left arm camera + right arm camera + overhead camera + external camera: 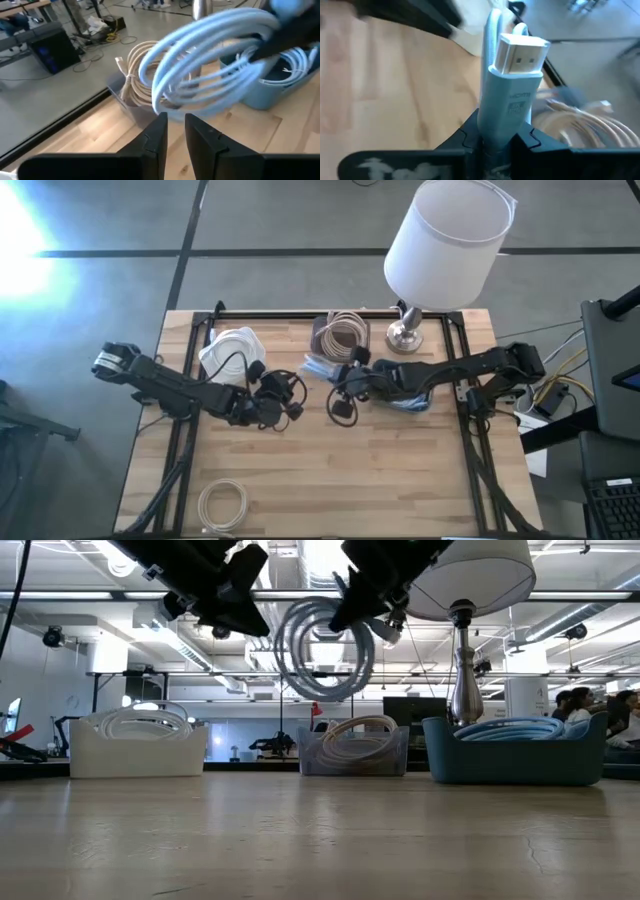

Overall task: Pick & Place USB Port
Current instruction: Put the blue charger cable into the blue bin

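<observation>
A light blue cable coil (322,648) hangs in the air below my right gripper (378,588), clear of the table. In the right wrist view its plug (512,100) is marked HDMI and has a metal connector end (521,57); my right gripper (496,142) is shut on it. My left gripper (175,135) hovers just left of the coil (215,65), touches nothing, and has only a narrow gap between its fingers. From above, both grippers (272,395) (345,387) meet over the table's middle. My right gripper pinches the plug's light blue body (495,131) between its two fingers, at the end away from the metal connector. The plug points out past the fingertips. The coil (322,648) hangs below the hold, lifted clear of the table.
Three bins stand along the far side: a white one (228,345) with white cable, a clear one (340,335) with beige cable, a blue one (410,395) with light blue cables. A lamp (445,240) stands at the far right. A white coil (222,505) lies near the near-left edge.
</observation>
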Tool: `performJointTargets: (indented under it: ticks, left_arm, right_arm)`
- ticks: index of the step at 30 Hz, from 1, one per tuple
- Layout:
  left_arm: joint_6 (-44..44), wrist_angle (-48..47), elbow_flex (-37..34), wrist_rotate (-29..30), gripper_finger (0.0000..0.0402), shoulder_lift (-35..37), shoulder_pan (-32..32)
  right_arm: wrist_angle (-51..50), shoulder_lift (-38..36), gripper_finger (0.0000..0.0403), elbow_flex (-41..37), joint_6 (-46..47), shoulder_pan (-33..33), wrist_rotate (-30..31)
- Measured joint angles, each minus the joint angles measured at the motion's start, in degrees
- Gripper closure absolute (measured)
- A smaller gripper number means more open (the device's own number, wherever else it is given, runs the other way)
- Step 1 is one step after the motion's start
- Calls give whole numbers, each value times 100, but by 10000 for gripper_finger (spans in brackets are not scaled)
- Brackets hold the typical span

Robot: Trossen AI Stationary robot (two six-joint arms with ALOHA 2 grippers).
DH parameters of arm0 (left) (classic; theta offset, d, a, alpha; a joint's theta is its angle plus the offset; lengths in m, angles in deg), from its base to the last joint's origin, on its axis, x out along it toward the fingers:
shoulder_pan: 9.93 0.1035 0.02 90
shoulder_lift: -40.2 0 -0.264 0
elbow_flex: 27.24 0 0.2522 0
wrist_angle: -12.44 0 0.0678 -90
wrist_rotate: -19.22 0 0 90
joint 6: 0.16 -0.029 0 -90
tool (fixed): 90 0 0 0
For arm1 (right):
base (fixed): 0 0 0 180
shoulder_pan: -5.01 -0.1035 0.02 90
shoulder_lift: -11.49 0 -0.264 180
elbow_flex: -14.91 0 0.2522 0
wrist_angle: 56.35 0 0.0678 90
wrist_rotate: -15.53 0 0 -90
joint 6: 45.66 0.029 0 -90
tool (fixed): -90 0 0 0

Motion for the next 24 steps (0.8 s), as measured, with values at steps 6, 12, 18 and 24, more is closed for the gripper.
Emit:
performJointTargets:
  ticks: [6,12,18,24]
  left_arm:
    - [-17,-19,0,-234,330,0,-1]
    - [31,-43,-54,-253,330,0,1]
    - [129,-42,-170,-282,330,0,1]
    - [221,-12,-241,-283,333,0,1]
  right_arm:
    - [-953,-254,361,0,294,-2,792]
    - [-2267,-689,358,-2,969,-4,1058]
    - [-4065,-1130,359,-4,2136,-2,906]
    - [-4692,-1526,359,-33,2225,-45,-541]
